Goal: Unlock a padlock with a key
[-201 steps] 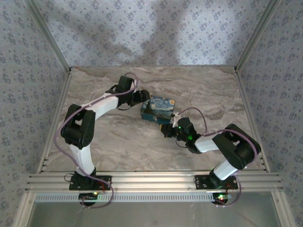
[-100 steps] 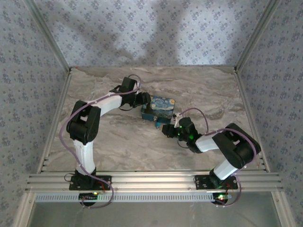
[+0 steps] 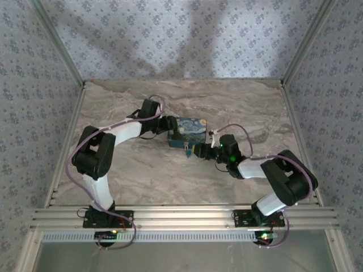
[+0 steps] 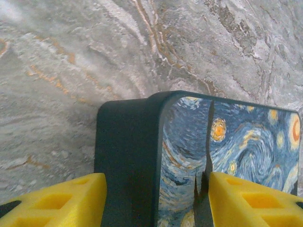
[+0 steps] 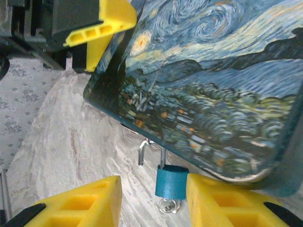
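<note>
The padlock (image 5: 171, 182) is a small blue body hanging from the edge of the swirl-painted box (image 5: 213, 80). Its thin shackle (image 5: 142, 153) has one leg out of the body. A small silvery round part (image 5: 168, 206) sits under the body; I cannot tell whether it is the key. My right gripper (image 5: 154, 189) is part open, with the padlock just beyond its fingertips. From above, the padlock (image 3: 186, 151) lies just left of the right gripper (image 3: 195, 150). My left gripper (image 4: 158, 189) is shut on the box's (image 3: 190, 130) left end.
The marble table (image 3: 142, 175) has free room in front of and behind the box. Patterned walls (image 3: 34, 113) and metal frame posts close in the sides and back. The left gripper's yellow finger (image 5: 102, 21) rests on the box's far corner.
The left gripper has come down onto the box's left end. The right gripper has moved up and closer, so the padlock now sits just beyond its fingertips.
</note>
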Controlling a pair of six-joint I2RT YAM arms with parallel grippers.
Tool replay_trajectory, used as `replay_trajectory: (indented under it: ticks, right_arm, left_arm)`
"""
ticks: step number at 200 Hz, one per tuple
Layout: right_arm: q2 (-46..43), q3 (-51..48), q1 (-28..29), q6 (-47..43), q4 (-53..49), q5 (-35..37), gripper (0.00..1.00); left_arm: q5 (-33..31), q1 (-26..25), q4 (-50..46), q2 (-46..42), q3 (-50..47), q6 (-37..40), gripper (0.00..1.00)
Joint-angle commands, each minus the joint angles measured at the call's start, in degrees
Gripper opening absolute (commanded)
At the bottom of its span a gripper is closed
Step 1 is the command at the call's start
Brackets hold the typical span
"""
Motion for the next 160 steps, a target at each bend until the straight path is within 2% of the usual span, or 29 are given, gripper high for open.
replay_trajectory:
  ticks: [1, 50, 103, 160]
  right_arm:
    - [2.1, 3.5, -1.7, -1.7, 0.2, -4.2, 0.43]
    - [5.7, 6.1, -4.5, -2.4, 1.8, -9.2, 0.43]
    - [5.0, 3.0, -4.6, -3.1, 2.4, -12.5, 0.58]
    - [11.1, 6.2, -3.2, -0.9, 5.2, -15.2, 0.59]
  left_arm:
    - [-1.9, -0.5, -3.7, -1.7, -3.7, -1.0, 0.58]
    - [-2.8, -0.9, -2.2, -5.0, -7.9, -2.8, 0.58]
    - [-3.0, -1.1, -2.2, -5.3, -8.2, -3.3, 0.58]
    - [-3.2, -1.1, -2.3, -5.6, -8.6, -3.7, 0.58]
